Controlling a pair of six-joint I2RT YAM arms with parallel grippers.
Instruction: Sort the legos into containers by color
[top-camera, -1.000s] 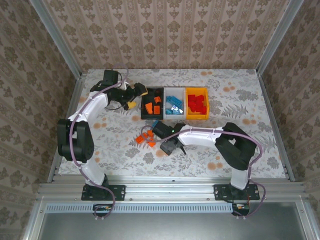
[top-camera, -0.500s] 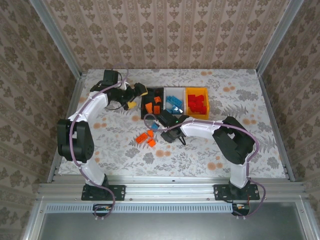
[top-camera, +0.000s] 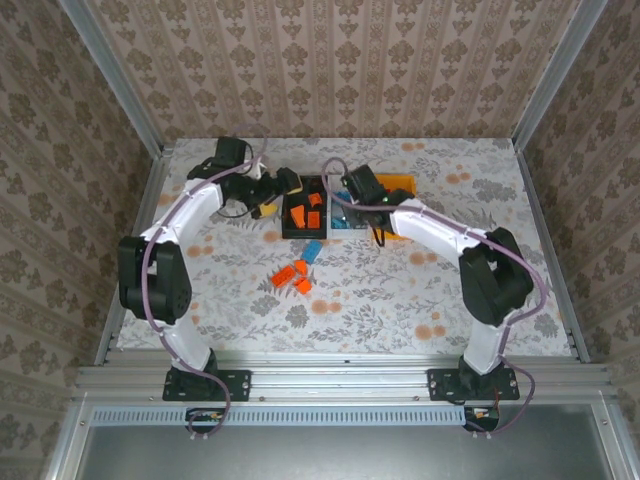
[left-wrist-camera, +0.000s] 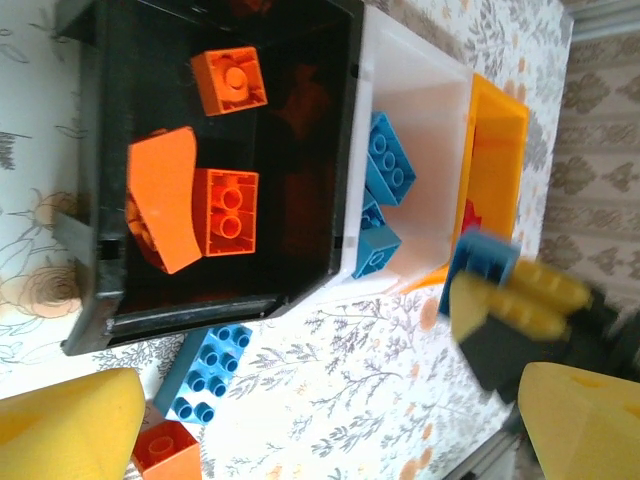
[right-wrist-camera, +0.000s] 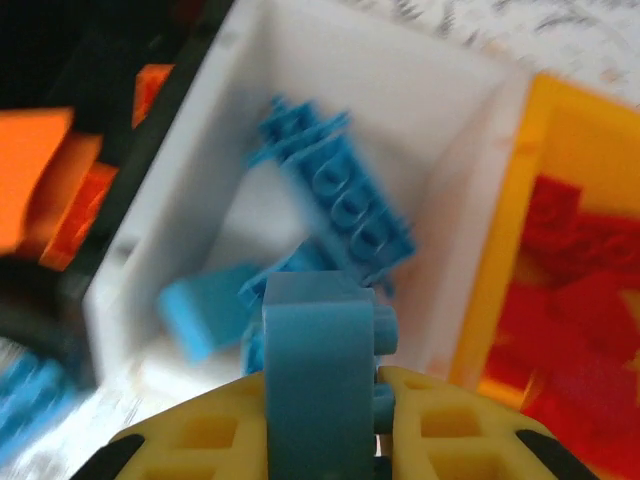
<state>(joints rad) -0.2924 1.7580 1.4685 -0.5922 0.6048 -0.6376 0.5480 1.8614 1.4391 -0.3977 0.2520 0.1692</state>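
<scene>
top ext: high, looking down on table (top-camera: 450, 290) | L wrist: mainly over black bin | R wrist: close over white bin (left-wrist-camera: 425, 90), shared w/ top

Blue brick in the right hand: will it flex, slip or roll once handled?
Probably stiff: the blue brick shows square, undeformed edges while clamped in the right hand. Its smooth faces could slip somewhat, though the studs on its side may help the grip. Dropped into the white bin, it likely settles rather than rolls, being boxy.
</scene>
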